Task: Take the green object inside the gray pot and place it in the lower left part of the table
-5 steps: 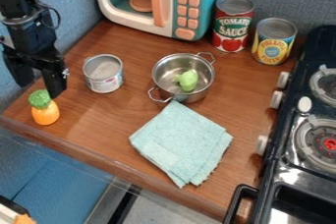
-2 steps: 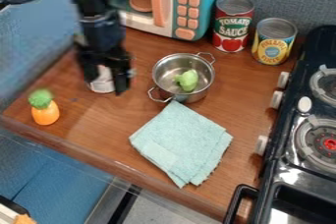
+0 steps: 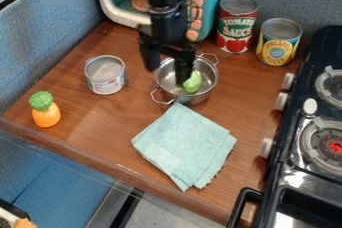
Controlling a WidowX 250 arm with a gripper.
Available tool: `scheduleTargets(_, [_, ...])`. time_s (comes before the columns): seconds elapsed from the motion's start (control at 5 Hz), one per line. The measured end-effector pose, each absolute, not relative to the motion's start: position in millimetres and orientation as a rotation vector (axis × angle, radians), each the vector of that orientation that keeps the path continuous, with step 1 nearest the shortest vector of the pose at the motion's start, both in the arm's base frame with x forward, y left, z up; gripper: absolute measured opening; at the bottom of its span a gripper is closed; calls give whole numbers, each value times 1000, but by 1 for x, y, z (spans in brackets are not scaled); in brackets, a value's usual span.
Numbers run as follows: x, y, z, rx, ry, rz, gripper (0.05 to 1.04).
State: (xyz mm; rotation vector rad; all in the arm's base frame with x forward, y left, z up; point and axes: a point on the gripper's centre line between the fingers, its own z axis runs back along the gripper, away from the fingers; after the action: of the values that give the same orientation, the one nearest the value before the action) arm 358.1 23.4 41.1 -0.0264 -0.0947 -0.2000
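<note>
Item 1, orange toy with a green top (image 3: 46,115): 1 piece, upright, well to the left of the gray pot (image 3: 210,78). It stands towards the likely drop zone, the part of the surface (image 3: 90,122) left of the pot and nearer the front edge. The set-down calls for a spot apart from it.

Item 2, small can (image 3: 105,79): 1 piece, upright, left of the pot. The carry should pass high over it or in front of it.

Item 3, gripper (image 3: 167,74): 1 piece, empty, its 2 fingers spread. The step in hand seems to be lining up for the grasp. The left finger shows over the pot's left rim, so a small shift to the right is advised, to bring both fingers within the rim and either side of the green object (image 3: 193,83).

Item 4, green object: 1 piece, inside the pot, its left side partly hidden by the right finger; contact cannot be told. Best handled by a straight descent, a gentle squeeze round the body, then a vertical lift clear of the rim before any sideways travel. A knock to the rim could slide or tip the pot.

Pose: arm (image 3: 162,24), 1 piece, coming in from behind the pot, near upright; wrist above the pot's rear left rim, fingers pointing down.
</note>
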Motion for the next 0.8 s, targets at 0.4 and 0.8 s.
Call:
scheduleTargets(0.4, [391,13,17,-24,-86,-179,1001])
scheduleTargets(0.8, [394,9,-14,-4,-34,-166,1001])
